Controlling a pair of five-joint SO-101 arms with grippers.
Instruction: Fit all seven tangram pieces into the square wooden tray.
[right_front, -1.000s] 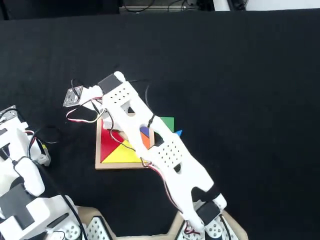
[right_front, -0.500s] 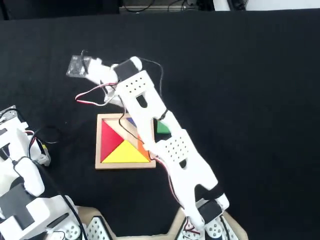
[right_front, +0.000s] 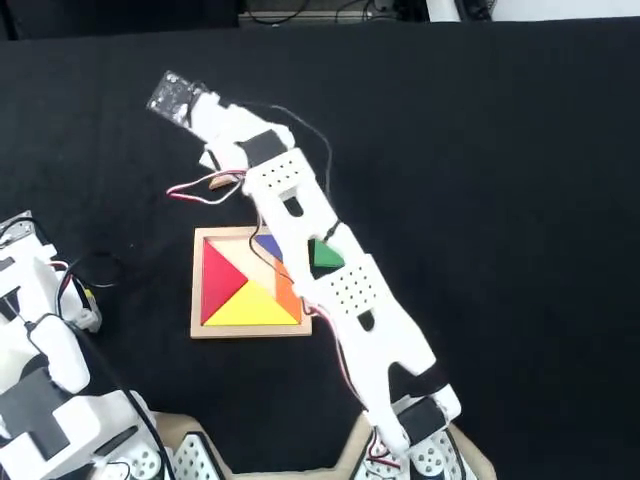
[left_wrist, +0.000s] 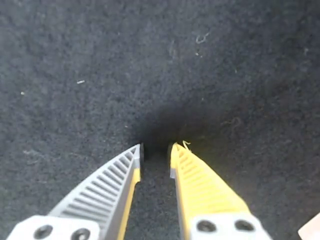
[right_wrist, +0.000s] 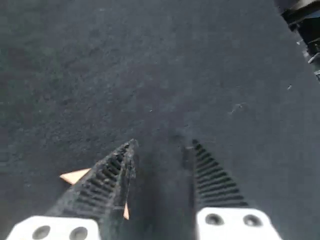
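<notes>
The desk (right_front: 480, 200) spread black ahead of the right claw (right_wrist: 163, 145). The tray (right_front: 245, 330) sat well behind that claw, toward its arm's (right_front: 345, 295) base, part filled with pieces (right_front: 235, 300). A green piece (right_front: 326, 255) lay beside the tray, under the arm. The right claw stood half open, nothing between its fingers. An orange sliver (right_wrist: 75, 176) showed by one finger; whether gripped, I cannot tell. The left claw (left_wrist: 156, 147), barely parted, was empty. Best, I judged: draw the right claw back, centre it over the green piece, then descend straight.

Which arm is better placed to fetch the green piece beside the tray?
Right. The right arm stretches over the tray, passing above the green piece, and its hand is open. The left arm is folded at the table's left edge.
</notes>
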